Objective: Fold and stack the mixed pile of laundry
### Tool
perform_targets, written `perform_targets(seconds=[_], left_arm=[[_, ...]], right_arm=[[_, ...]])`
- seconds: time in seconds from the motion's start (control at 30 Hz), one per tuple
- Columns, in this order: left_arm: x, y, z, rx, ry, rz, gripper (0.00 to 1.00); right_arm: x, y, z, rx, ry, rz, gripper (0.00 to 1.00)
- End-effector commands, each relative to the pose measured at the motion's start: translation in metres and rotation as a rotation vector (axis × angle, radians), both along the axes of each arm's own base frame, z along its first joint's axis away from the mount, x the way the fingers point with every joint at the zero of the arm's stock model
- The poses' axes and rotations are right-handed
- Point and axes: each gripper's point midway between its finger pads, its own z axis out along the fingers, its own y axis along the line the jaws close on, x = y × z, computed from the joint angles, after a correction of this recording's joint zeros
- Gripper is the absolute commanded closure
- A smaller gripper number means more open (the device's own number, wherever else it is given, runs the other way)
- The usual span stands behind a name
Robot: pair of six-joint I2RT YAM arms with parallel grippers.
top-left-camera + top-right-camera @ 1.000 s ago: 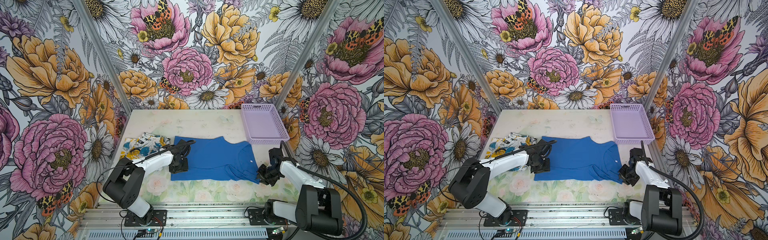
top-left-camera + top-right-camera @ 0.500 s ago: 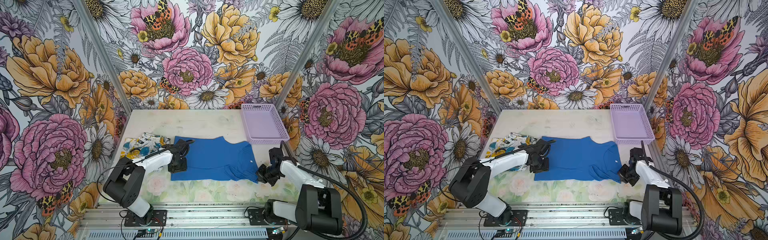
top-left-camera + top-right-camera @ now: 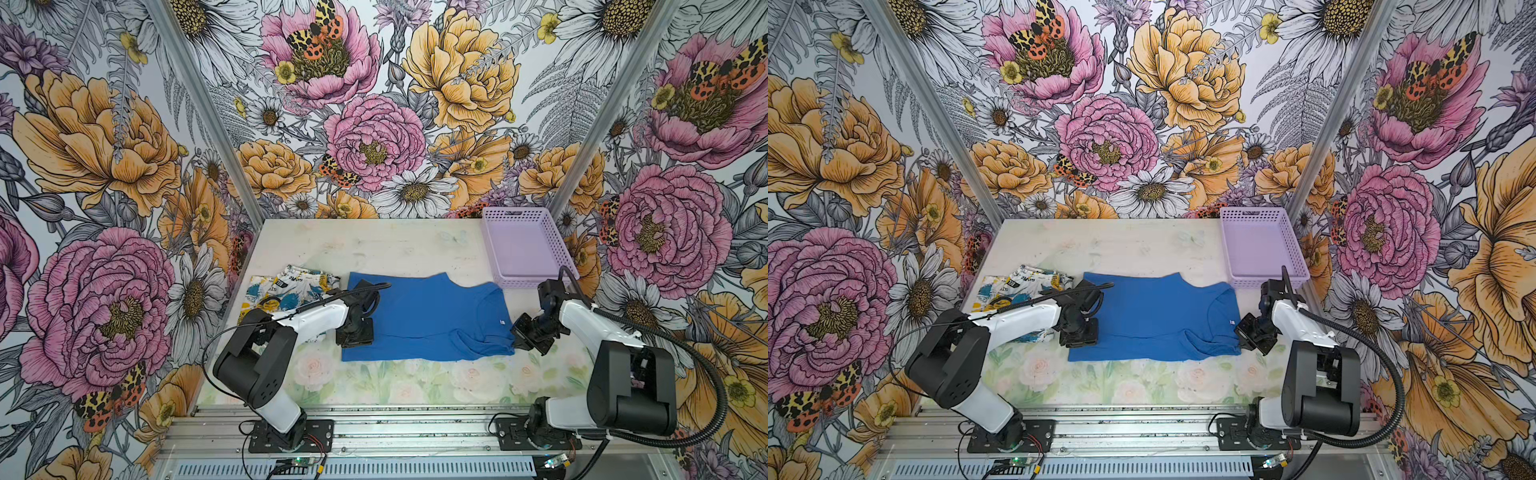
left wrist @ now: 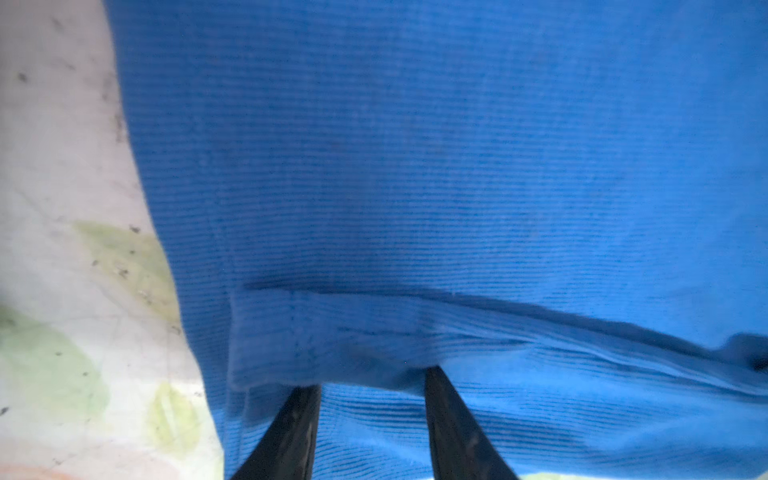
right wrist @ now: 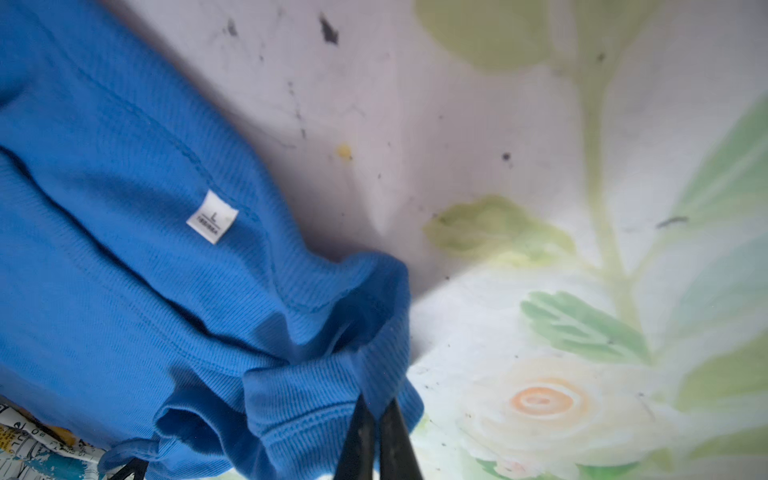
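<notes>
Progress check: I'd call this roughly halfway. The royal blue T-shirt [image 3: 424, 316] lies spread on the tabletop [image 3: 374, 249], collar end near the lavender basket [image 3: 532, 283]. A crease runs along its length, so one long fold looks started, but it's nowhere near a tidy packet.

The newspaper-print garment [image 3: 286, 291] sits past the shirt's hem end, well away from the basket. It's a compact, slightly rumpled bundle. Probably folded already, though I can't say for sure.

The right pincer [image 5: 376, 405] is clamped tight on a bunched corner of the shirt at the end nearest the basket. The left pincer [image 4: 372, 380] is at the end away from the basket, fingers apart, tips hidden under a hem flap. I can't tell if it has any hold.

Still left, I'd guess: finish the blue folds, then stack one on the other. Nothing's stacked yet.
</notes>
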Motion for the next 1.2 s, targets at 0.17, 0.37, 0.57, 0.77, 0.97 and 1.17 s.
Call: perform_targets(seconds=[0.17, 0.37, 0.57, 0.77, 0.97, 1.17], left_arm=[[-0.002, 0.013, -0.006, 0.07, 0.014, -0.012, 0.57], [-0.009, 0.016, -0.011, 0.089, 0.029, -0.013, 0.61], [-0.008, 0.02, -0.017, 0.114, 0.041, -0.015, 0.69], [-0.01, 0.022, -0.026, 0.138, 0.071, -0.021, 0.72], [-0.013, 0.026, -0.029, 0.153, 0.08, -0.017, 0.72], [-0.014, 0.027, -0.03, 0.158, 0.084, -0.015, 0.73]], right_arm=[[0.002, -0.022, 0.017, -0.108, -0.062, -0.02, 0.77], [-0.015, -0.003, 0.017, -0.069, -0.089, -0.006, 0.67], [-0.031, 0.012, 0.003, -0.064, -0.064, -0.002, 0.52], [-0.038, 0.011, -0.012, -0.093, -0.042, 0.002, 0.49], [-0.036, 0.008, -0.021, -0.114, -0.022, 0.021, 0.47], [-0.043, 0.003, -0.027, -0.141, -0.002, 0.037, 0.59]])
